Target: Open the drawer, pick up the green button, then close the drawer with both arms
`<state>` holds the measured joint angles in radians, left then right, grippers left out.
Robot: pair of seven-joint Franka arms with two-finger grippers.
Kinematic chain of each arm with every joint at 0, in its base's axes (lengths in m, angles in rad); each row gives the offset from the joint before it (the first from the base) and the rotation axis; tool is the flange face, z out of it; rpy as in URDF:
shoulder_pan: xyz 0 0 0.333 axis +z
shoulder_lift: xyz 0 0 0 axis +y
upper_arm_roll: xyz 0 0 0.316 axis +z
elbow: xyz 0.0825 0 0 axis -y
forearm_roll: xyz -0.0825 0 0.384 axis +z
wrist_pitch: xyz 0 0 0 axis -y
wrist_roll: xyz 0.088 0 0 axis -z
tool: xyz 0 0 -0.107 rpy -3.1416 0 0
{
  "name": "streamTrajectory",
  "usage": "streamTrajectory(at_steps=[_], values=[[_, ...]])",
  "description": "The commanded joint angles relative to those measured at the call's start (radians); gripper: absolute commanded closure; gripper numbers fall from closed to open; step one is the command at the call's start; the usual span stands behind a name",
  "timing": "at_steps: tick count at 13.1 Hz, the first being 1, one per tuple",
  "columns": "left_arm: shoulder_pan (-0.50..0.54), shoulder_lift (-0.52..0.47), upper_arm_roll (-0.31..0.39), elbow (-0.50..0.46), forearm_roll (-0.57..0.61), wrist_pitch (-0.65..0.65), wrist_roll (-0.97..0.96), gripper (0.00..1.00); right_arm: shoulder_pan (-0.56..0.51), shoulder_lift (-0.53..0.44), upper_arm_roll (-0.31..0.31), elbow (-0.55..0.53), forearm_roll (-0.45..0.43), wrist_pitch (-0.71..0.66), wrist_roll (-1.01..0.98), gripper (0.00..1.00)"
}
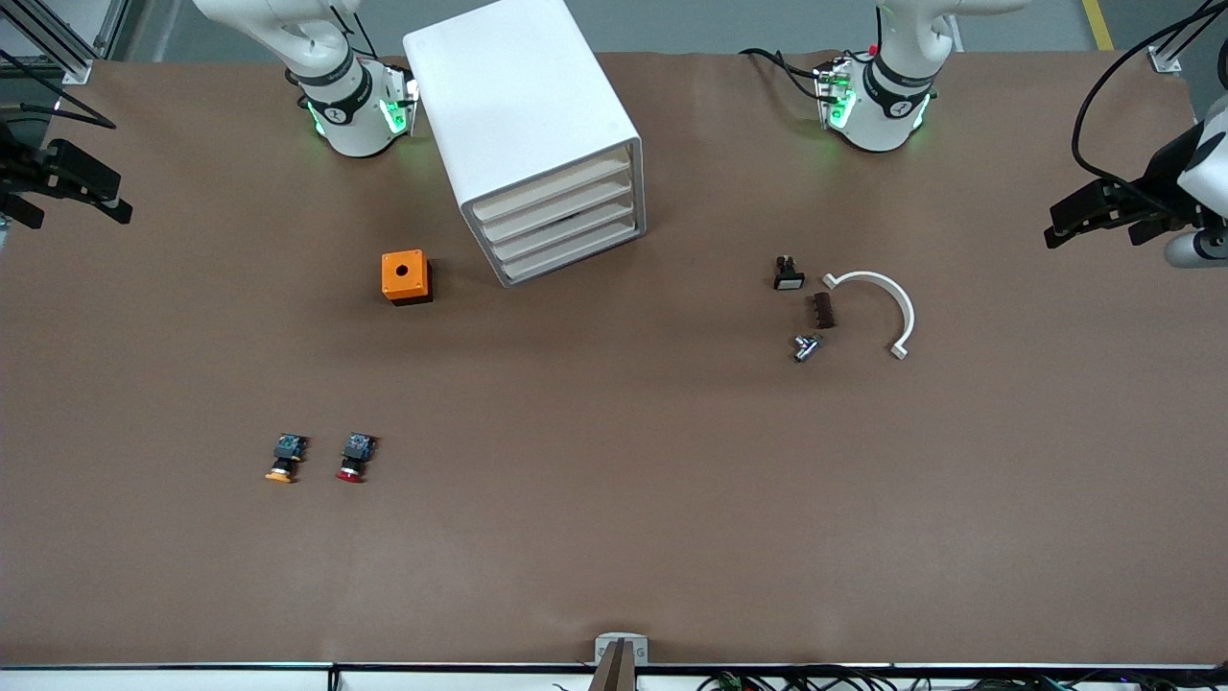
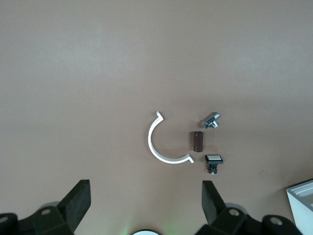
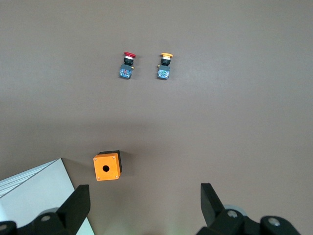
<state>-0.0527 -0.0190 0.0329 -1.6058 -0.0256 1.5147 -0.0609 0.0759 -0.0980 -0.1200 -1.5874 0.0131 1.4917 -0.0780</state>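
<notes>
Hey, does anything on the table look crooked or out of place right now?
The white cabinet sits turned at an angle to the table edge. All four drawers are shut, and no green button shows anywhere.

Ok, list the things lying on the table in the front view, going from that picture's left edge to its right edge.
Orange-capped button → red-capped button → orange box → white cabinet → white-faced switch → metal fitting → brown block → white curved clip.
</notes>
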Motion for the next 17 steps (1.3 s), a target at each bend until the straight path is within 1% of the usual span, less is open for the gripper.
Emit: streamTrajectory(at_steps=[1,6,9,10,12,14,17], values=[[0.014,0.051,0.001,0.010,0.009,-0.011,0.015,0.00,-0.004,-0.020,0.005,-0.013,-0.013,-0.004,-0.008,0.00],[0.008,0.210,-0.001,0.009,0.018,-0.011,-0.002,0.00,-0.004,-0.020,0.005,-0.013,-0.013,-0.004,-0.008,0.00],[-0.002,0.281,-0.007,0.007,0.023,-0.011,-0.007,0.00,-0.004,-0.020,0.005,-0.013,-0.013,-0.004,-0.008,0.00],[-0.022,0.303,-0.008,0.007,0.021,-0.013,-0.010,0.00,-0.005,-0.020,0.005,-0.014,-0.013,-0.004,-0.008,0.00],[-0.068,0.329,-0.008,0.009,0.013,-0.019,-0.089,0.00,-0.004,-0.019,0.005,-0.013,-0.013,-0.004,-0.008,0.00],[-0.126,0.366,-0.014,0.014,0.000,-0.025,-0.215,0.00,-0.005,-0.019,0.005,-0.013,-0.013,-0.002,-0.008,0.00],[-0.208,0.410,-0.016,0.023,-0.094,-0.074,-0.440,0.00,-0.005,-0.019,0.003,-0.013,-0.013,-0.004,-0.008,0.00]])
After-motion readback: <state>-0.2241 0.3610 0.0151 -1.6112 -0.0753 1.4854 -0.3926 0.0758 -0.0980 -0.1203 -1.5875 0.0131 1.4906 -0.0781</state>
